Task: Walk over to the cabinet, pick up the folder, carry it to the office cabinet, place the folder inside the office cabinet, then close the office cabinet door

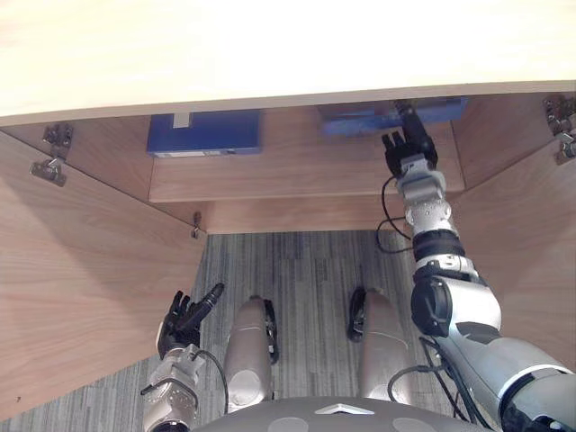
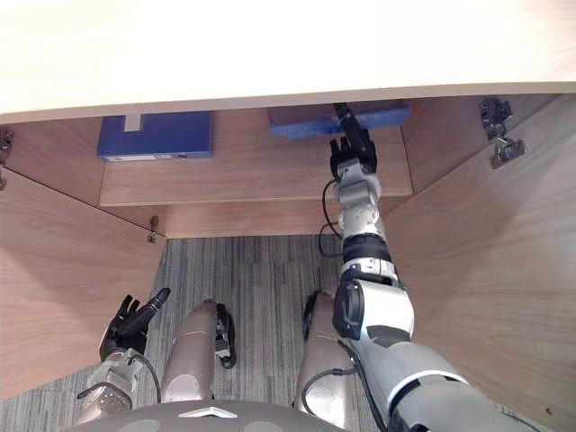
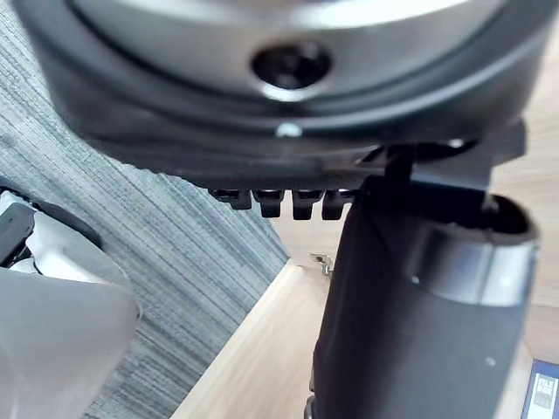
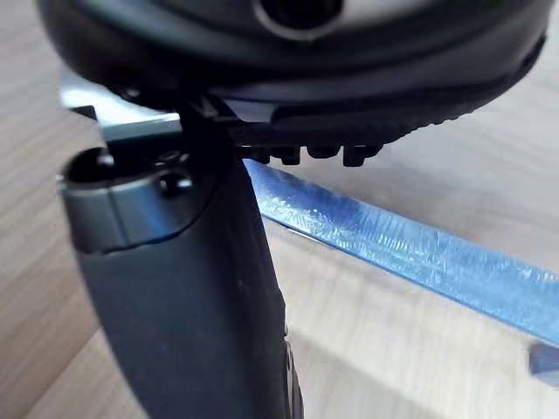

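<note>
Below the cabinet (image 1: 270, 45) top, left eye view: both doors stand open, left door (image 1: 81, 270) and right door (image 1: 522, 252) swung toward the robot; inside, a shelf (image 1: 297, 171) carries two blue items; spare binder (image 1: 204, 133) at the shelf's left, folder (image 1: 360, 119) at its right, lying flat toward the back; right hand (image 1: 407, 148) reaches in and sits at the folder's near edge, touching or just over it; left hand (image 1: 184, 317) hangs low near the left door, above the carpet (image 1: 297, 261), released, fingers loosely straight.

Right eye view: same layout; the right arm stretches straight into the cabinet to the folder.

Left wrist view: hand relaxed, holding nothing; carpet and a door's wood beyond it.

Right wrist view: folder shows as a thin blue edge lying on the pale shelf just past the hand; whether the hand grips it or has let go I cannot tell.

Judgement: pick-up and carry look done; folder appears inside, placement at its end; left to do: draw the right hand out, shut the doors.
</note>
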Controlling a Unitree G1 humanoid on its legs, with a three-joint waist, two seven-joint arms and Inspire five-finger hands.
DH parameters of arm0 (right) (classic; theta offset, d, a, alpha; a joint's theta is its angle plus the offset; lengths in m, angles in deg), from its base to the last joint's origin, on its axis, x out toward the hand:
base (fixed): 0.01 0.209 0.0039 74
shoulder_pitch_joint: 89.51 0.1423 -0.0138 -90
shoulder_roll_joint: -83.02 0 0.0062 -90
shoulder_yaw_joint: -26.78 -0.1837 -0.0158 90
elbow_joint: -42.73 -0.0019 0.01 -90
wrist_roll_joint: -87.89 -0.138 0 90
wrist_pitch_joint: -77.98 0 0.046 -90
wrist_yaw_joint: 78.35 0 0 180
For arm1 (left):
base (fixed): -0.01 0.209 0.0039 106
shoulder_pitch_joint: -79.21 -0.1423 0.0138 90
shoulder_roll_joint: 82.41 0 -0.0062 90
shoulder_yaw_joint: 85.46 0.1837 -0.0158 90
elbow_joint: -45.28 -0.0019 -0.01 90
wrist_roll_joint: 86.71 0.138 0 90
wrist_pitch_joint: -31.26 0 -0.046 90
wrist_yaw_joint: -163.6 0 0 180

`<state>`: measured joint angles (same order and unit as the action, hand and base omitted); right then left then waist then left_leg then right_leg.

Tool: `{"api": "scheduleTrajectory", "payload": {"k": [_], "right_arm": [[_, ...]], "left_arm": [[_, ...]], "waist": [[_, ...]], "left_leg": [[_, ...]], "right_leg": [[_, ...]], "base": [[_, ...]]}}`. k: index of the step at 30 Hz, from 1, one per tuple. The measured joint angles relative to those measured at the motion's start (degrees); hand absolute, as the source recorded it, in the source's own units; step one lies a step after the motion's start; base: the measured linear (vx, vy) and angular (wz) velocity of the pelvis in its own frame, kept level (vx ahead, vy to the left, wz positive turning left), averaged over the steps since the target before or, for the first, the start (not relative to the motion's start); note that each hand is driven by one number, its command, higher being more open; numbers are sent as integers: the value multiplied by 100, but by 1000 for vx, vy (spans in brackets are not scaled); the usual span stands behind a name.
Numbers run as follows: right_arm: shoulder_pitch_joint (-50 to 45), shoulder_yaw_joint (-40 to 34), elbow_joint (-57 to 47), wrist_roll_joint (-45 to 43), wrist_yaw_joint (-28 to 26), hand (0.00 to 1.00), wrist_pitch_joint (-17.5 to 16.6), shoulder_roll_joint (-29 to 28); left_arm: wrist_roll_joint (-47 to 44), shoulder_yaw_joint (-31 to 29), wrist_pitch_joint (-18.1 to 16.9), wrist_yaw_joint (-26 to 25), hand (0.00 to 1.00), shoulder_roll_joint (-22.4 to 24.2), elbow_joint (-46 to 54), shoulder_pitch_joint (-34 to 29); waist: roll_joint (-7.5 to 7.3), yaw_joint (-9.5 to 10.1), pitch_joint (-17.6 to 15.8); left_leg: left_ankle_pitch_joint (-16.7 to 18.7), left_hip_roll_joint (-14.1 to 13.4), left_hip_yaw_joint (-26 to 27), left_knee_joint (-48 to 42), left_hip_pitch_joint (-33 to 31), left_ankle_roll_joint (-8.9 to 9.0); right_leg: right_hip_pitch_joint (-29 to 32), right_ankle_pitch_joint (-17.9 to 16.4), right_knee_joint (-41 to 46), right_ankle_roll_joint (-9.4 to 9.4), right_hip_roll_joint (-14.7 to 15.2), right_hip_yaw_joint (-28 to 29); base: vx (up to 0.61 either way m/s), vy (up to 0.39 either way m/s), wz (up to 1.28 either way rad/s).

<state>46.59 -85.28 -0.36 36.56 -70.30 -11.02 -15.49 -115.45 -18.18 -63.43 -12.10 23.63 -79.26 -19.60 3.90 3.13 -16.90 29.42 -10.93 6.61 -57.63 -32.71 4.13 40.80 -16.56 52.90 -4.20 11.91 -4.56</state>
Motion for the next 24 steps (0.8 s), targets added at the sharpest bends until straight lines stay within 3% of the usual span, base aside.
{"api": "scheduleTrajectory", "payload": {"k": [8, 11, 17, 24], "right_arm": [[-1033, -115, -229, 379, -262, 100, 68, -342], [-1416, -122, -432, 396, -434, 100, 70, -526], [-1967, -150, -523, 601, -602, 100, 87, -623], [-2681, -106, -714, 614, -585, 100, 169, -830]], "left_arm": [[13, -282, 0, 5, 100, 14, -159, 224], [16, -474, 1, 15, 100, 25, -222, 226], [42, -689, 15, 75, 100, 133, -383, 257], [141, -756, 18, 125, 100, 184, -386, 262]], "waist": [[-29, -20, 14], [-136, -19, 92], [-185, -19, 155], [-176, -17, 181]], "left_leg": [[254, -66, -18, -450, -97, 13], [283, -72, 11, -493, -99, 28], [335, -78, 0, -547, -99, 44], [391, -89, 1, -591, -108, 32]], "right_leg": [[137, -197, 435, 1, 0, 69], [197, -249, 528, 18, -2, 111], [201, -297, 590, 17, -2, 114], [202, -331, 607, 5, -6, 117]], "base": [[-9, 12, -2], [16, 5, -4], [0, 0, 0], [0, 0, 0]]}}
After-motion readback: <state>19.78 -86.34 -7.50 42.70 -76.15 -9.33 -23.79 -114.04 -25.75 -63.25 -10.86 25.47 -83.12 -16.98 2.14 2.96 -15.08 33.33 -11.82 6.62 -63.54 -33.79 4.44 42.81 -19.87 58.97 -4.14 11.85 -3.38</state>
